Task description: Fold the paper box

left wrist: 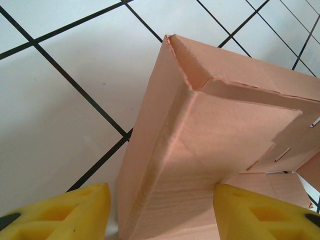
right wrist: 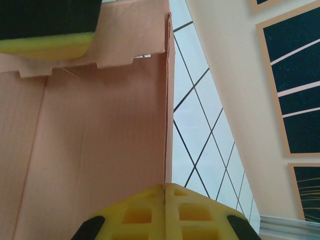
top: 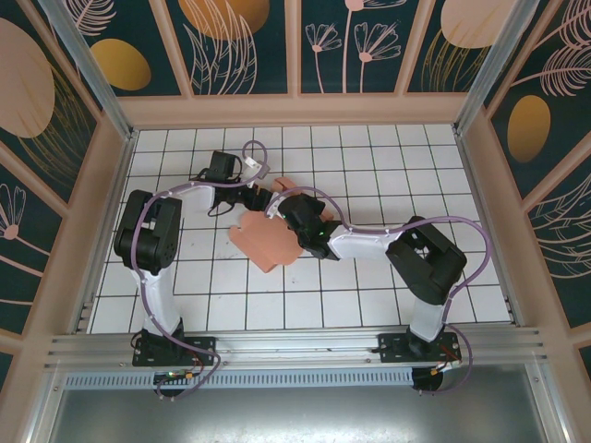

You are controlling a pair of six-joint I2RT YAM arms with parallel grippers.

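Paper box (top: 265,238) sits half-formed mid table (top: 388,157), between the 2 arms, with 1 flat flap spread toward the near side. Right gripper (right wrist: 165,194): pads pressed together, pinching the top edge of an upright wall, which runs straight into the seam. Left gripper (left wrist: 160,195): fingers spread, straddling a folded wall corner, 1 finger looks against the card, the other just clear of it. Step in hand, my read: setting a side wall upright. To do it well, the right should hold the wall vertical and the left should press along the crease, not across the panel. Light force only, since thin card likely buckles. Line tabs up with the slots (left wrist: 282,155) before pushing.
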